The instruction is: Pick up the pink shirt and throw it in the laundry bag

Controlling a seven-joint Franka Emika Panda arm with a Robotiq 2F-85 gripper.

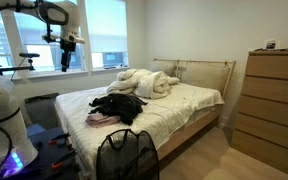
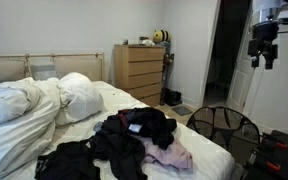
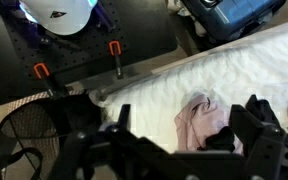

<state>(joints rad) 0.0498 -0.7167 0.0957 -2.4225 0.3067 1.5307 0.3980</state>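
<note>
The pink shirt [image 3: 202, 120] lies crumpled on the white bed beside a pile of black clothes; it shows in both exterior views [image 1: 101, 118] [image 2: 170, 156]. The black mesh laundry bag [image 1: 126, 155] stands on the floor at the foot of the bed, also in an exterior view [image 2: 225, 128] and at the wrist view's lower left [image 3: 29, 145]. My gripper [image 1: 67, 52] hangs high in the air, well above the bed and bag, seen too in an exterior view [image 2: 261, 52]. In the wrist view its fingers [image 3: 184, 130] are spread wide and empty, with the pink shirt far below between them.
A pile of black clothes [image 2: 124, 140] covers the bed's near part. A bunched white duvet [image 1: 144, 82] lies by the headboard. A wooden dresser [image 1: 274, 100] stands beside the bed. The robot's base with red clamps [image 3: 74, 65] sits next to the bed.
</note>
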